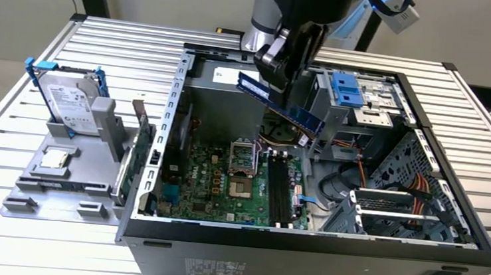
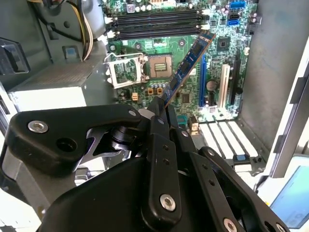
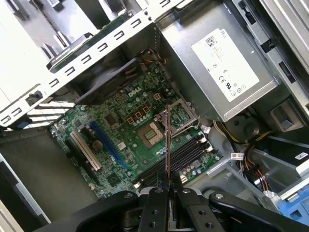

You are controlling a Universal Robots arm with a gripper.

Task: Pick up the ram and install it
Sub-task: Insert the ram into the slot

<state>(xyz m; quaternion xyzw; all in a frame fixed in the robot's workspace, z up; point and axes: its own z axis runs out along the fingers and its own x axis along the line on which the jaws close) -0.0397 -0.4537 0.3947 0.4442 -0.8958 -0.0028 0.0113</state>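
Above the motherboard (image 1: 215, 183), jaws clamp the ram (image 1: 299, 114) (tilted).

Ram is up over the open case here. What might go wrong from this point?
1. The pincer grips the ram at one end, so it may pivot when pressed.
2. In the exterior view the ram hangs tilted above the black memory slots; it might meet them skewed and jam.
3. Its lower end appears close to the cable bundle and might snag.

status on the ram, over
Gripper shut on the ram, tilted above the open case. Memory slots below, empty. Nothing seen between them.
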